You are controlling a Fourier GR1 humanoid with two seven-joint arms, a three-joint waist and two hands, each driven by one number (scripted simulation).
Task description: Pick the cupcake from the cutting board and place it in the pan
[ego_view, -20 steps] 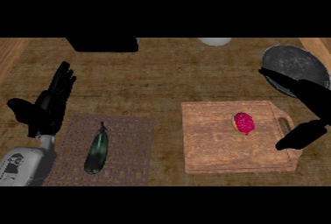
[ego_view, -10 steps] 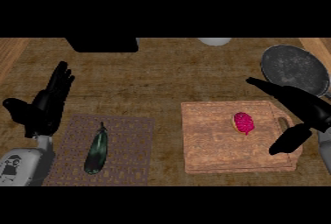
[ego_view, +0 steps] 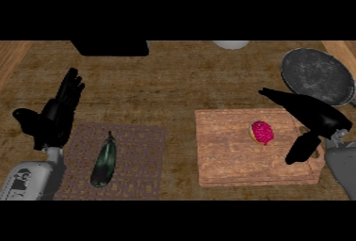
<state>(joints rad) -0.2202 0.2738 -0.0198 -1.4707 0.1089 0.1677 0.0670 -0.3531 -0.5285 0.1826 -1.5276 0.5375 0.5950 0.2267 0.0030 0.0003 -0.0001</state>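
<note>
While the cupcake (ego_view: 262,132) lies untouched — right hand (ego_view: 311,117) open beside.

Single head view, looking steeply down from above onto the brown wooden bench (ego_view: 173,89), near enough that both grey forearms enter from the lower edge, with the round dark grey pan (ego_view: 316,75) cut off at top right.

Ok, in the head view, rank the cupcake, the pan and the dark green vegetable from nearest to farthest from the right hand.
1. Cupcake, on the cutting board, just left of the right hand.
2. Pan, beyond the hand, at the counter's far right.
3. Dark green vegetable, on the mat at the left.
</note>
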